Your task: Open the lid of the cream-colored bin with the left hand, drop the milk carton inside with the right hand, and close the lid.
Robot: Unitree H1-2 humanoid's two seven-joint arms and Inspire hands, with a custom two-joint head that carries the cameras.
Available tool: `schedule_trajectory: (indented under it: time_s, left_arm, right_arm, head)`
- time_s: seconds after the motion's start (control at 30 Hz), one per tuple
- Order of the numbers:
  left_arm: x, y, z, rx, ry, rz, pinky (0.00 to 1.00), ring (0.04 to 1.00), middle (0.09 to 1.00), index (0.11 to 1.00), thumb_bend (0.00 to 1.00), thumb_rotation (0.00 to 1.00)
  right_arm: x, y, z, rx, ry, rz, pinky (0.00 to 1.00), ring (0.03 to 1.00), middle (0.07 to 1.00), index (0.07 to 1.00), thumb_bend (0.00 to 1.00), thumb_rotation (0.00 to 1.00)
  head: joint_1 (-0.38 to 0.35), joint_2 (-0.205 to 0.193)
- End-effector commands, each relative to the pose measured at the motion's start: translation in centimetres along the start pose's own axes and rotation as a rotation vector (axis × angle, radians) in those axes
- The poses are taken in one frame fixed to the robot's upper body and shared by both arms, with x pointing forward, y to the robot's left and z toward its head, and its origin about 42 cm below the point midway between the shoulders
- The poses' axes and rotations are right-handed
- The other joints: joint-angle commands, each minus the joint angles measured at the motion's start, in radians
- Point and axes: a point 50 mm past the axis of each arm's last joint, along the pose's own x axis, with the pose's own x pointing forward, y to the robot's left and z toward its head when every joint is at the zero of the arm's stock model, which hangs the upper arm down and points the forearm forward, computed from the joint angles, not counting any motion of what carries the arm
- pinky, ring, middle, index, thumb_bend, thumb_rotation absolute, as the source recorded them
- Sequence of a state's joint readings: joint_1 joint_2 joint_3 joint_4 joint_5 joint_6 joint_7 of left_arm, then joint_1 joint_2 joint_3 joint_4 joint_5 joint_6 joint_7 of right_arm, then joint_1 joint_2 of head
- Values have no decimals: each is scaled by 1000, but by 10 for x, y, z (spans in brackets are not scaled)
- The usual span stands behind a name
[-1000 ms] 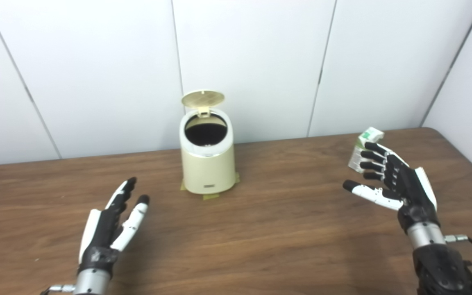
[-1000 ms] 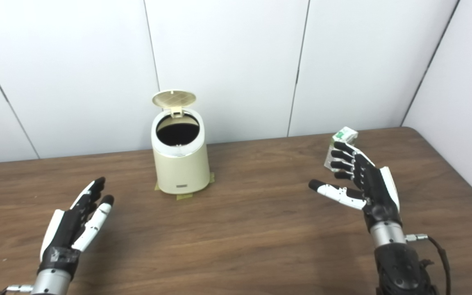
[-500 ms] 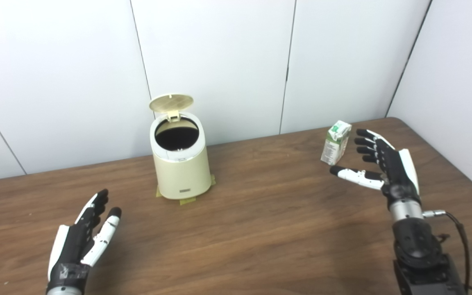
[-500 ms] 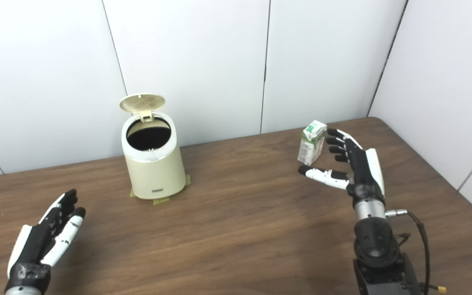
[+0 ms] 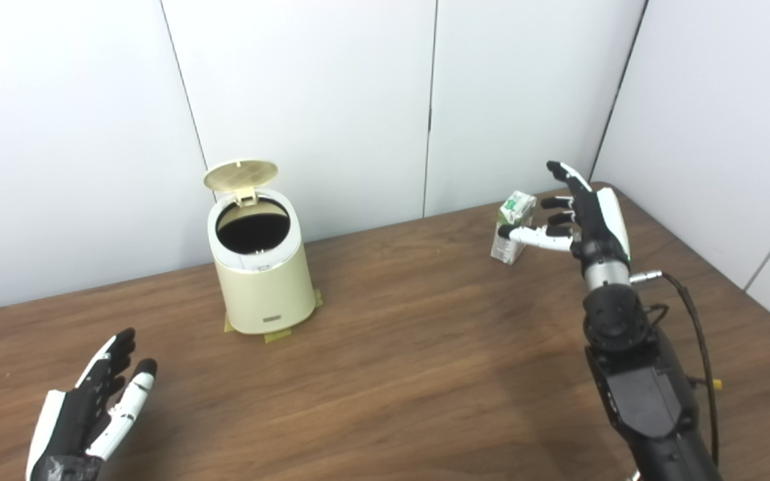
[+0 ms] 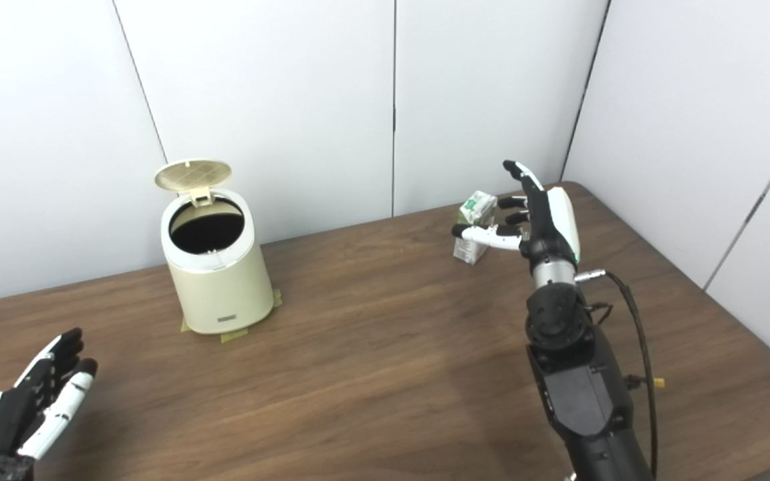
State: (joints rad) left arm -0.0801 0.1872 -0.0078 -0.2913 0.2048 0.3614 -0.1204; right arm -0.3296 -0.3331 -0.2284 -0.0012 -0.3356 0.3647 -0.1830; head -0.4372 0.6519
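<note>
The cream-colored bin (image 5: pixel 261 280) stands at the back left of the wooden table (image 5: pixel 412 374), its round lid (image 5: pixel 240 175) tipped up and back, the dark inside showing. A small green and white milk carton (image 5: pixel 512 227) stands upright at the back right. My right hand (image 5: pixel 579 214) is open right beside the carton, its thumb across the carton's front and its fingers spread to the right of it; it does not grip the carton. My left hand (image 5: pixel 91 414) hovers open over the near left of the table, far from the bin.
White wall panels run close behind the bin and the carton. The table's right edge (image 6: pixel 726 314) slants near my right arm, and a black cable (image 5: pixel 696 334) loops off its wrist. Tape strips (image 5: pixel 278 334) sit under the bin's base.
The camera has swung right, so the whole scene has slid left. My right hand has reached forward to the carton, thumb now in front of it. My left hand has barely moved.
</note>
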Motion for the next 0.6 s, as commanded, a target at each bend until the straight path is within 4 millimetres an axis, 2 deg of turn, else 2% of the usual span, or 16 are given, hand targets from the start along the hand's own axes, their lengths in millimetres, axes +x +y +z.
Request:
schedule_trajectory:
  time_s: [0.0,0.1,0.13,0.17,0.23,0.3,0.4,0.5,0.57]
  left_arm:
    - [8,9,25,0,-83,18,879,926,936,928,381,583]
    - [8,13,28,-51,-77,18,877,922,922,939,379,560]
    - [8,14,28,-58,-77,21,898,929,920,943,391,570]
    - [8,15,29,-61,-76,22,937,946,923,944,400,581]
    - [8,16,31,-55,-74,21,950,951,920,945,397,586]
    - [7,17,33,-54,-73,16,948,948,916,944,394,585]
    - [5,17,34,-57,-73,9,940,953,928,952,405,585]
    - [4,18,35,-64,-80,5,895,941,934,948,383,550]
    - [3,18,37,-54,-83,8,921,945,929,945,371,545]
  right_arm:
    - [17,-11,19,22,-62,-39,417,631,911,901,902,294]
    - [26,-12,19,45,-65,-49,420,742,894,893,915,334]
    - [29,-12,20,43,-65,-54,488,777,884,889,919,335]
    - [31,-13,21,40,-64,-58,606,804,869,880,918,323]
    - [38,-13,20,22,-64,-68,705,813,854,874,926,328]
    - [43,-14,20,16,-66,-71,728,814,855,874,933,329]
    - [50,-14,22,9,-72,-65,705,816,856,873,945,332]
    - [53,-14,24,-4,-85,-52,737,836,875,877,933,338]
    - [55,-14,25,-8,-91,-49,749,845,874,873,936,341]
  head:
    - [0,1]
    - [-1,0]
    - [-1,-1]
    - [-1,-1]
    - [-1,-1]
    - [-1,-1]
    - [0,0]
    - [4,2]
    - [8,3]
